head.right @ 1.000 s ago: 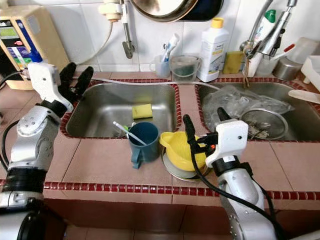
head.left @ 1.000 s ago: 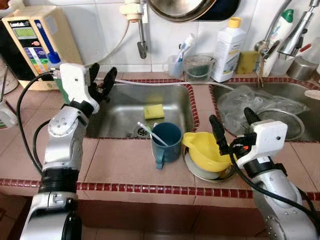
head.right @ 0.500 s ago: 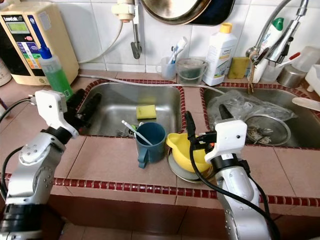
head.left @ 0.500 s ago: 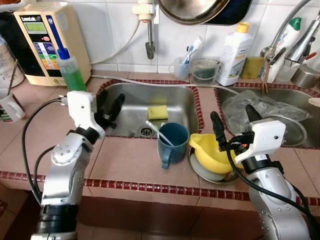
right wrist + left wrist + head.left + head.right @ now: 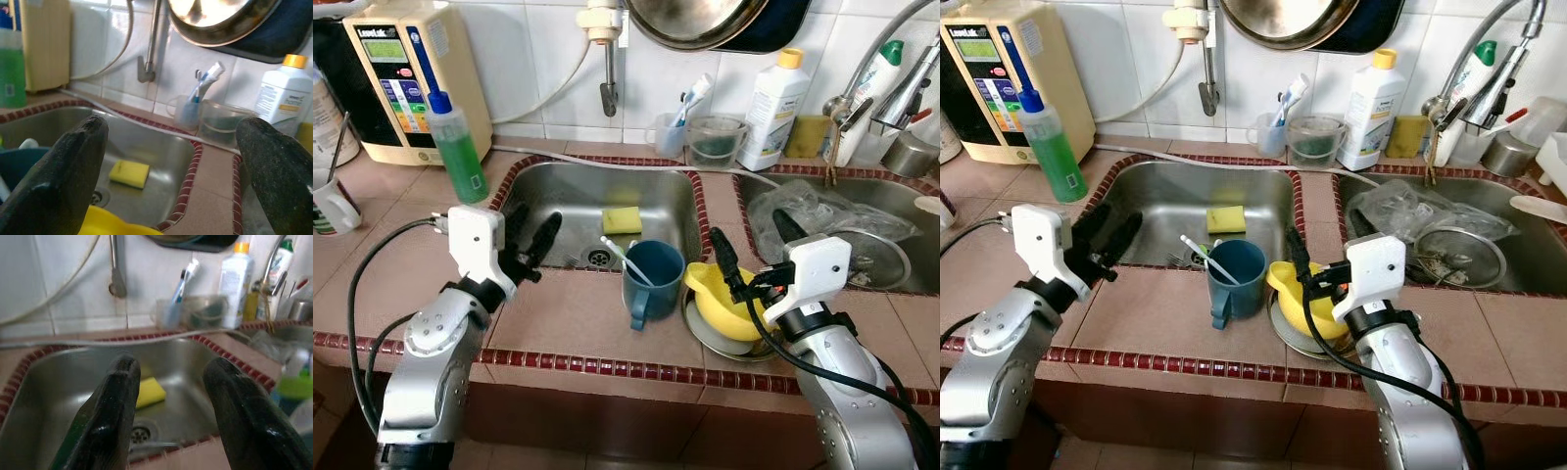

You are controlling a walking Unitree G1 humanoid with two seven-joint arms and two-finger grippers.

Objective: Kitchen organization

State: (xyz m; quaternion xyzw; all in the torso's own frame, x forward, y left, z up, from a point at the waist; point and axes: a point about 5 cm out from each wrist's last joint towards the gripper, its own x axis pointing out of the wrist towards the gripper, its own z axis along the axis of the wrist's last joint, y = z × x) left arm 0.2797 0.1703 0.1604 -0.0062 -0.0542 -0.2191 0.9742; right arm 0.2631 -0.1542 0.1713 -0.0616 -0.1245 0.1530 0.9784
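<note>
A blue mug (image 5: pixel 651 281) with a white stick in it stands on the tiled counter in front of the left sink (image 5: pixel 570 201). Beside it a yellow bowl (image 5: pixel 722 298) rests on a plate (image 5: pixel 705 336). A yellow sponge (image 5: pixel 620 219) lies in the sink near the drain. My left gripper (image 5: pixel 534 219) is open over the sink's front left corner, with the sponge (image 5: pixel 149 390) ahead of its fingers (image 5: pixel 115 406). My right gripper (image 5: pixel 748 231) is open just above and behind the yellow bowl (image 5: pixel 112 223), holding nothing.
A green soap bottle (image 5: pixel 457 147) and a water purifier (image 5: pixel 401 78) stand at the back left, a mug (image 5: pixel 331 202) at the far left. A toothbrush cup (image 5: pixel 670 128) and white bottle (image 5: pixel 773 98) line the wall. The right sink (image 5: pixel 891 191) holds a plastic bag and strainer.
The camera has shifted. My left gripper has come down from the sink's left rim to its front left corner. My right gripper has edged left, closer to the yellow bowl.
</note>
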